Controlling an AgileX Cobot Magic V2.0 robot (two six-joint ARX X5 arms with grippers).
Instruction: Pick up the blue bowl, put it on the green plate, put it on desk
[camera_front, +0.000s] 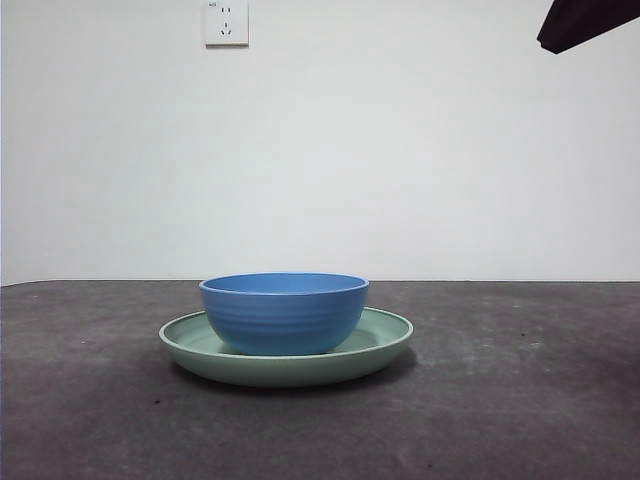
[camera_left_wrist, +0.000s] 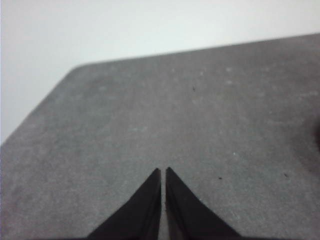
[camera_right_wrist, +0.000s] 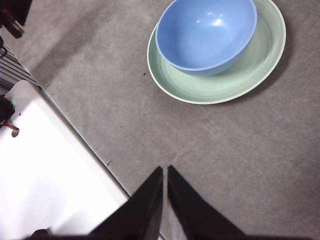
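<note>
The blue bowl (camera_front: 284, 311) stands upright inside the green plate (camera_front: 383, 340), which rests on the desk (camera_front: 520, 400) near the middle of the front view. From the right wrist view, the blue bowl (camera_right_wrist: 207, 34) sits in the green plate (camera_right_wrist: 220, 86), well ahead of my right gripper (camera_right_wrist: 164, 170), which is shut, empty and raised above the desk. My left gripper (camera_left_wrist: 163, 171) is shut over bare desk (camera_left_wrist: 200, 125), holding nothing. A black arm tip (camera_front: 585, 22) shows at the top right corner of the front view.
A white wall with a power socket (camera_front: 226, 22) stands behind the desk. In the right wrist view the desk's edge (camera_right_wrist: 80, 135) runs diagonally, with a white surface (camera_right_wrist: 45, 185) beyond it and dark equipment (camera_right_wrist: 12, 20) at the corner.
</note>
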